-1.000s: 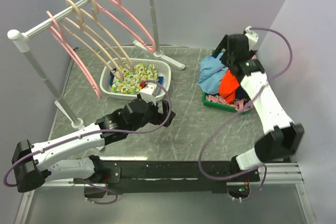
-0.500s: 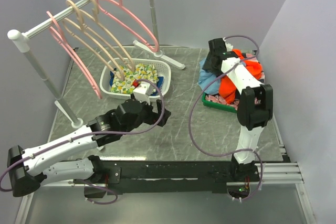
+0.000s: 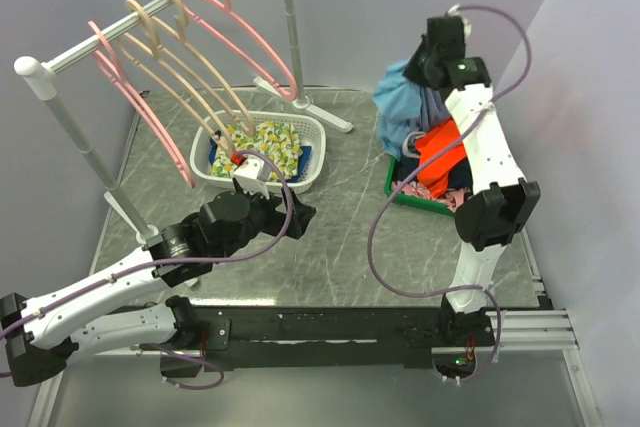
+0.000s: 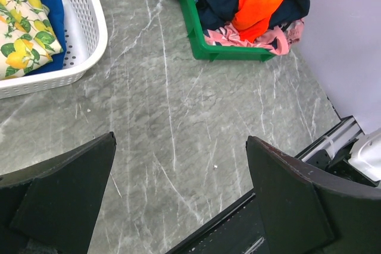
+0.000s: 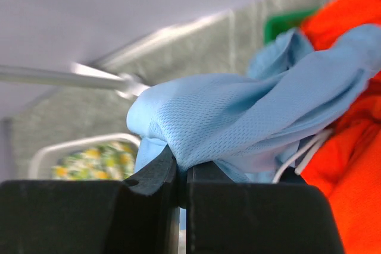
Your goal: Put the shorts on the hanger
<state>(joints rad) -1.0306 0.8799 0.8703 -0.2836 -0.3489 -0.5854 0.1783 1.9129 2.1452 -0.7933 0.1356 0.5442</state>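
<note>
The light blue shorts [image 3: 398, 107] hang bunched above the green bin [image 3: 400, 192]. My right gripper [image 3: 432, 59] is shut on a fold of the shorts [image 5: 238, 120], and the fabric is pinched between my right gripper's [image 5: 181, 171] jaws. A white drawstring [image 5: 305, 151] dangles beside them. Two pink hangers hang on the rail, one at the far end [image 3: 250, 42] and one at the near end [image 3: 135, 107]; I cannot tell which is the task's hanger. My left gripper [image 3: 292, 217] hovers over the table with its jaws wide apart and nothing between them [image 4: 180, 141].
An orange garment [image 3: 438, 152] and other clothes fill the green bin [image 4: 202, 43]. A white basket [image 3: 305, 172] holds a lemon-print cloth [image 3: 262, 147]. Two beige hangers [image 3: 185, 62] hang between the pink ones. The rail's upright [image 3: 292, 32] and its foot [image 3: 325, 115] stand behind the basket.
My right gripper has shut on the shorts and lifted them up out of the bin. My left arm has drawn back a little toward the left.
</note>
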